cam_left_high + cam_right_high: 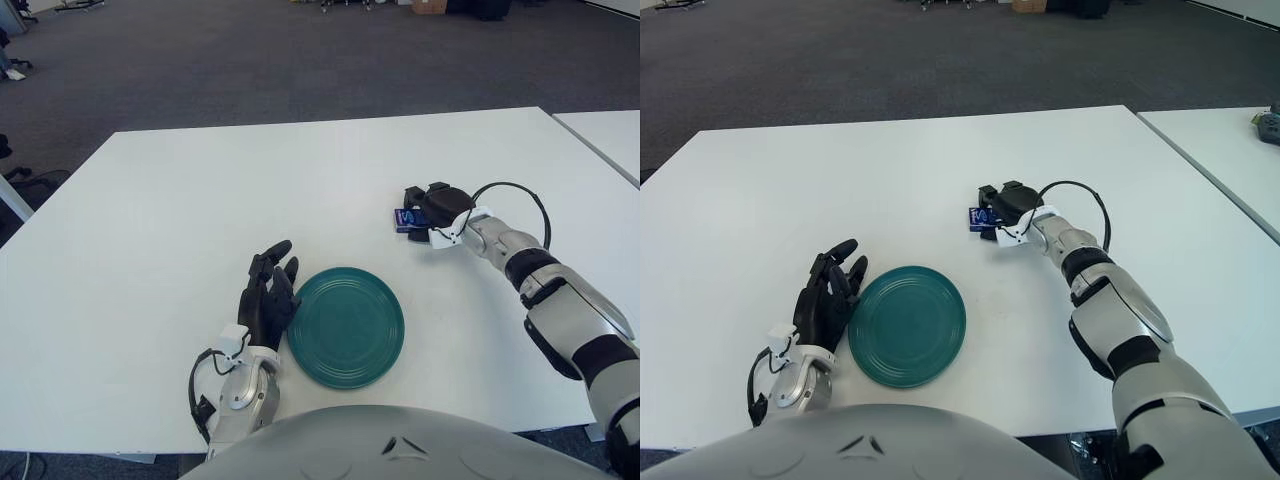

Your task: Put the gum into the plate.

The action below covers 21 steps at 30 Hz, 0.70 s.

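Left eye view: plate [346, 327] apparently bare, gum [406, 219] apart

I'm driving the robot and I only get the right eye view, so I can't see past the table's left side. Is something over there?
Observer: Yes. A dark office chair stands just off the left edge of the white table.
Operator: Will my hands bump it?
Observer: Probably not. The chair is well left of both hands. The right hand is closing on the blue gum pack, and the open left hand is beside the green plate.
Operator: Anything else there?
Observer: A white slab, maybe another table's corner, shows next to the chair at the picture's edge.
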Tool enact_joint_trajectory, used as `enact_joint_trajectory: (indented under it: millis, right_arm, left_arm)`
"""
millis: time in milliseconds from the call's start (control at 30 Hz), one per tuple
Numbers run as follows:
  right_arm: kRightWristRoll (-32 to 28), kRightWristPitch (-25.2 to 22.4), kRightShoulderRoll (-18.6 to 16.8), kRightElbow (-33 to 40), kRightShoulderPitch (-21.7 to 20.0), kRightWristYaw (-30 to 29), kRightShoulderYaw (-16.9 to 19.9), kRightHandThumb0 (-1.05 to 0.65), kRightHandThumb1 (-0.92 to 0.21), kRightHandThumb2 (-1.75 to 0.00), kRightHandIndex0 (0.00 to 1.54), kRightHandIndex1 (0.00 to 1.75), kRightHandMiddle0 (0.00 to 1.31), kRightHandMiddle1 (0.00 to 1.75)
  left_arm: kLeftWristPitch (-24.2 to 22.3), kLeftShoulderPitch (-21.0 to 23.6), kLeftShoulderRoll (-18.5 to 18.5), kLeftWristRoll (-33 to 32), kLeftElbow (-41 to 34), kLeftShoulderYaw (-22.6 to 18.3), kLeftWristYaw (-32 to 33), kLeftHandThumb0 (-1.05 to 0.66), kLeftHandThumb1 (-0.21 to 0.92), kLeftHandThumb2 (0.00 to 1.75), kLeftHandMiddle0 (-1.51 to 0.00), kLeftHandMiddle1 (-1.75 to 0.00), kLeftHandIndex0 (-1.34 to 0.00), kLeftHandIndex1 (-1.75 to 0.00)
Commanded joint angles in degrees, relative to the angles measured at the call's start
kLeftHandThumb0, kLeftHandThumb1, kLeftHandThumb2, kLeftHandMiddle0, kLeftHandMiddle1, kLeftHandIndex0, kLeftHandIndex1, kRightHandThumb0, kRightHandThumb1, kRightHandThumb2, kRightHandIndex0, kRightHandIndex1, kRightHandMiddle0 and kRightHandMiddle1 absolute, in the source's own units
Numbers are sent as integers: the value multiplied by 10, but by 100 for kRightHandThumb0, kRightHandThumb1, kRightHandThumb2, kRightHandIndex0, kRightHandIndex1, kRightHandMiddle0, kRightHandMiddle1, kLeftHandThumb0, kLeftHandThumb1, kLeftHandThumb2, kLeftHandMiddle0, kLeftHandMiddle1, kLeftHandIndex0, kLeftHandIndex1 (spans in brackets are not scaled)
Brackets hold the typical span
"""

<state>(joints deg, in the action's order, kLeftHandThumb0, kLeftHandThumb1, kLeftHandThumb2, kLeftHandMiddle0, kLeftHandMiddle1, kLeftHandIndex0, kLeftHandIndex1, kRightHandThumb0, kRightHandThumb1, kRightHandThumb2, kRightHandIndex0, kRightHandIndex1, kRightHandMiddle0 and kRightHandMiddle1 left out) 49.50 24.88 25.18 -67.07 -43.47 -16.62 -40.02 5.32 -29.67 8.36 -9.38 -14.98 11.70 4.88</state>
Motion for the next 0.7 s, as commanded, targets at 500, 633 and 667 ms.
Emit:
enact_joint_trajectory:
  millis: [500, 633, 667]
  right_arm:
    - [21, 23, 20, -22, 4, -70, -17, -48, -92, -71, 76, 175, 62, 175]
    - [13, 22, 16, -27, 4, -77, -11, -48, -92, -70, 77, 175, 63, 175]
    - [11, 22, 15, -28, 3, -77, -9, -48, -92, -70, 77, 175, 64, 175]
  left_arm:
    - [30, 16, 11, -8, 20, -14, -7, -88, 92, 79, -52, -2, -16, -97]
    - [36, 19, 10, -9, 27, -17, -8, -88, 92, 77, -53, -2, -18, -99]
    - [36, 19, 9, -8, 28, -17, -8, -89, 92, 77, -52, -1, -17, -98]
